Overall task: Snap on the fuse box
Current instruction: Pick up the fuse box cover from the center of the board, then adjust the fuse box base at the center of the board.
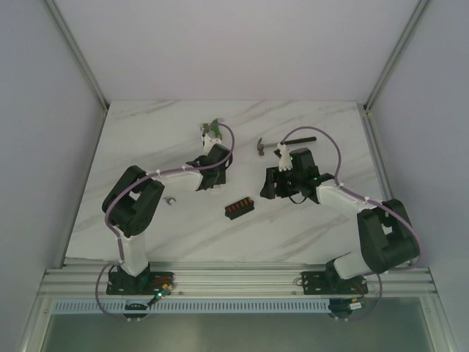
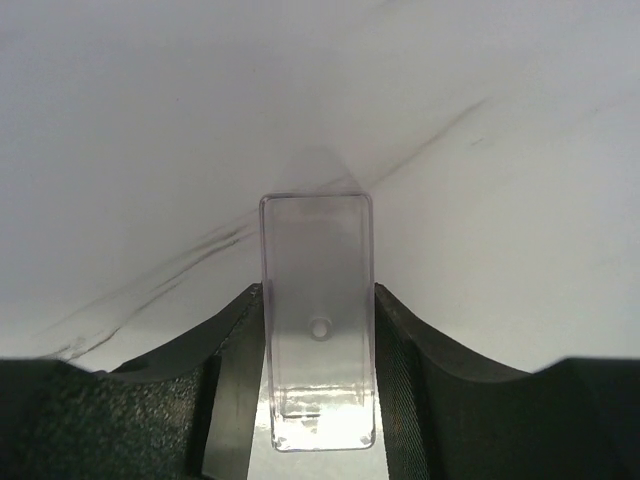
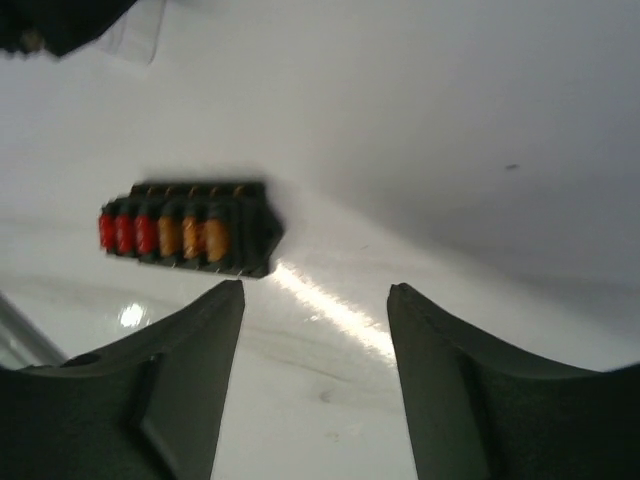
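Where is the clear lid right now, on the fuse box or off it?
Off. The left pincer grips the clear lid, while the fuse box lies apart on the table, fuses uncovered.

The left arm (image 1: pixel 130 209) and right arm (image 1: pixel 382 238) are built the same: chunky black joint housings, with white links in between. A lilac cable (image 1: pixel 340 158) is looped along each 1. A tiny green light (image 1: pixel 292 155) can be seen lit at the right wrist. The left pincer (image 2: pixel 318 300) and right pincer (image 3: pixel 315 295) are fitted with 2 matte black fingers (image 3: pixel 190 380) each, grainy-textured, inner edges straight.
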Controlling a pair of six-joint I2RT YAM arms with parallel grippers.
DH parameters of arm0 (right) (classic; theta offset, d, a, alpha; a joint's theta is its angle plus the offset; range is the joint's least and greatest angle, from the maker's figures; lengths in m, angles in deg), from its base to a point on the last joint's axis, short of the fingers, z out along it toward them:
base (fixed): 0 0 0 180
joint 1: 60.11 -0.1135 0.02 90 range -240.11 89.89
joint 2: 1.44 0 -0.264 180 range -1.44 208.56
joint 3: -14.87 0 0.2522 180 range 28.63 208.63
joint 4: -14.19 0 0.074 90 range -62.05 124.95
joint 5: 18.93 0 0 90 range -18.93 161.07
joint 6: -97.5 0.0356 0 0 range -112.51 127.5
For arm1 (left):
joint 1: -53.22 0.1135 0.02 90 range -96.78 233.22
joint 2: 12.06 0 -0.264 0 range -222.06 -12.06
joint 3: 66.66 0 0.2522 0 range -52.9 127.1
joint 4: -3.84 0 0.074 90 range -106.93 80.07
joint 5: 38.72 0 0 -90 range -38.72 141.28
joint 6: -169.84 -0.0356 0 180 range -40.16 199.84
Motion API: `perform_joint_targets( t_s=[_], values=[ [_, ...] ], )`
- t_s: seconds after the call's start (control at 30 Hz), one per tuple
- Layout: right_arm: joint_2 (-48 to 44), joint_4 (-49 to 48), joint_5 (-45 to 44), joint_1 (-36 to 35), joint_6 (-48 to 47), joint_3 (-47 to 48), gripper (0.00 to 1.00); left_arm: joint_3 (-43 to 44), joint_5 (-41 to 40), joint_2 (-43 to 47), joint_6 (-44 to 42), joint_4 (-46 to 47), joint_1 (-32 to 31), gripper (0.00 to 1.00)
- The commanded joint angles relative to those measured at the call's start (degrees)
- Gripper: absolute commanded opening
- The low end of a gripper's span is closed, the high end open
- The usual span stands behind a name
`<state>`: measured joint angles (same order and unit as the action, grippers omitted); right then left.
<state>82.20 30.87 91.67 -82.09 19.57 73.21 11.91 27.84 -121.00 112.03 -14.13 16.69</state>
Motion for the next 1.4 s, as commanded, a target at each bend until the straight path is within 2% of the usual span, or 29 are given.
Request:
perform_joint_targets(
  t_s=[0.0, 0.17, 0.4, 0.6, 0.83, 1.03, 1.37],
  values=[
    [0.5, 0.3, 8.5, -2.7, 1.3, -2.4, 0.6, -1.9, 2.5, 2.6, -2.1, -0.6, 0.6, 0.47],
    [2.7, -2.7, 12.2, -6.1, 3.8, -4.3, 0.45, -3.9, 3.6, 5.3, -4.6, 0.3, 0.7, 0.43],
    [8.8, -5.4, 10.2, -8.4, 5.8, -2.6, 0.29, -7.5, 5.6, 11.3, -9.0, 1.1, 0.7, 0.42],
    [14.1, -6.3, 7.2, -8.1, 5.6, 2.6, 0.22, -10.5, 7.6, 16.3, -11.4, 1.4, 0.7, 0.42],
    [20.3, -6.3, 6.5, -7.5, 2.5, 11.4, 0.21, -13.0, 12.0, 21.1, -14.3, 1.6, 0.7, 0.42],
    [18.8, -3.6, 6.2, -6.8, 0.0, 12.9, 0.25, -13.7, 15.4, 23.5, -11.8, 1.7, -0.2, 0.42],
    [6.1, -3.8, -13.4, -0.7, -0.8, 3.7, 0.69, -11.8, 14.9, 20.9, -4.9, 1.1, -6.2, 0.43]
  ],
)
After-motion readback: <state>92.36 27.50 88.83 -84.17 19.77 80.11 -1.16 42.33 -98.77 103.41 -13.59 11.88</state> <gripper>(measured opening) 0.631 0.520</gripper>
